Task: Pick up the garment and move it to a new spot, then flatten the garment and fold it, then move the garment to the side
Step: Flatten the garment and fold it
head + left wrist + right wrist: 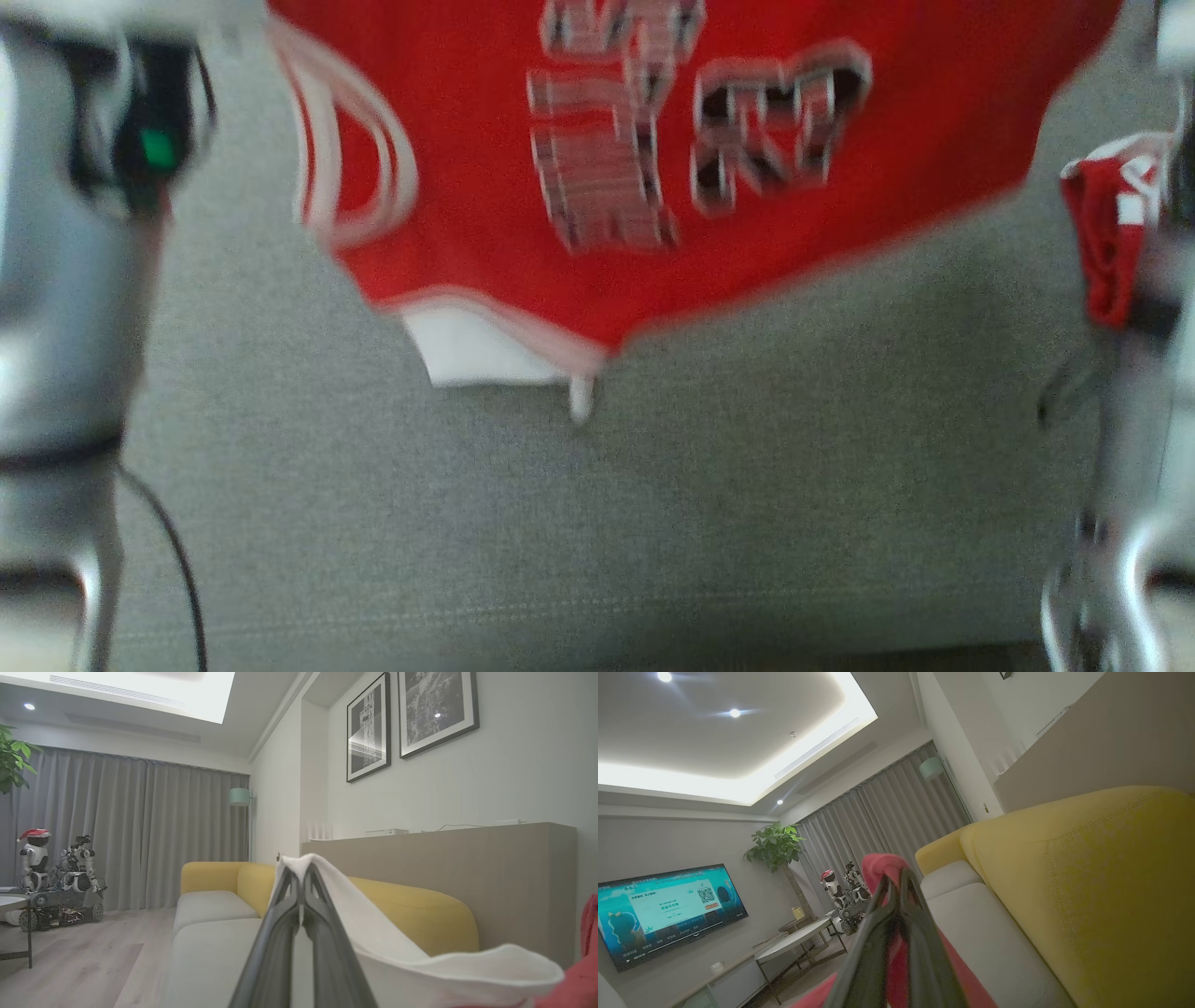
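The garment (653, 140) is a red jersey with white trim and large grey-and-black lettering. It spreads across the top of the blurred head view, over the grey sofa seat (597, 504), with a white inner layer showing at its lower edge. My left gripper (302, 873) is shut on a white fold of the garment (373, 933). My right gripper (896, 879) is shut on a red fold of the garment (882, 863). A bunch of red and white cloth (1111, 233) hangs by my right arm (1139, 448). My left arm (65, 280) stands at the left edge.
The sofa has a yellow backrest (411, 914) and grey cushions (210, 905), with a beige ledge (467, 858) behind it. Further off stand grey curtains, a small robot on a cart (60, 877), a low table (798, 942), a wall television (668, 910) and a plant (775, 844).
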Tool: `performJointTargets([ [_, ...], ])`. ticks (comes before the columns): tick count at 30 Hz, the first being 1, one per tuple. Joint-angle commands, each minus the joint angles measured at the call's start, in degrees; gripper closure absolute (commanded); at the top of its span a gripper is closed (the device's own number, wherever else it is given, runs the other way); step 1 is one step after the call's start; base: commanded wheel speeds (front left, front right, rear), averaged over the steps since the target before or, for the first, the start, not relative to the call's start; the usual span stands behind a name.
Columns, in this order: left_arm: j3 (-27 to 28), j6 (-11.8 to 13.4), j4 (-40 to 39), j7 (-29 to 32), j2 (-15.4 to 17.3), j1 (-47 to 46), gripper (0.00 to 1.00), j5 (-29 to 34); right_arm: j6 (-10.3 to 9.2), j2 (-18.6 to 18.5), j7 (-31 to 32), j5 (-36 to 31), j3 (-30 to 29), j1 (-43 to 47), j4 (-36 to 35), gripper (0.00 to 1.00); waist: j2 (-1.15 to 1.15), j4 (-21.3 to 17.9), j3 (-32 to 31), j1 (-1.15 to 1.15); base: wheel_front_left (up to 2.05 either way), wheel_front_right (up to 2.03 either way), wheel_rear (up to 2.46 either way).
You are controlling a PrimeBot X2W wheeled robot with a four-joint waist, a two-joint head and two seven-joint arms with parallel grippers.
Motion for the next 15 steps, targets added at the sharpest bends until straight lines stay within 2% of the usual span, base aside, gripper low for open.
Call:
performJointTargets([
  [1,1.82,-1.17,3.57,-1.08,1.47,-8.25,1.00,1.16,-0.04,-0.01,-1.65,0.89,2.66,-8.29,3.08,1.00,0.00,-0.76,3.77,0.00,0.00,0.00,0.00],
  [5,1.56,-3.35,16.56,-3.78,-0.02,-20.12,1.00,3.00,-0.04,-0.01,-7.76,2.33,6.03,-21.03,16.27,1.00,0.00,-1.44,5.80,0.00,0.00,0.00,0.00],
  [10,1.86,-4.52,29.78,-5.08,-2.63,-28.65,1.00,4.69,-0.04,-0.01,-17.36,4.22,10.17,-32.19,32.81,1.00,0.00,-1.77,5.21,0.00,0.00,0.00,0.00],
  [15,4.36,-4.71,35.96,-5.18,-4.97,-31.46,1.00,6.61,-0.04,-0.01,-23.48,6.21,14.55,-38.17,45.50,1.00,0.00,-1.51,5.13,0.00,0.00,0.00,0.00],
])
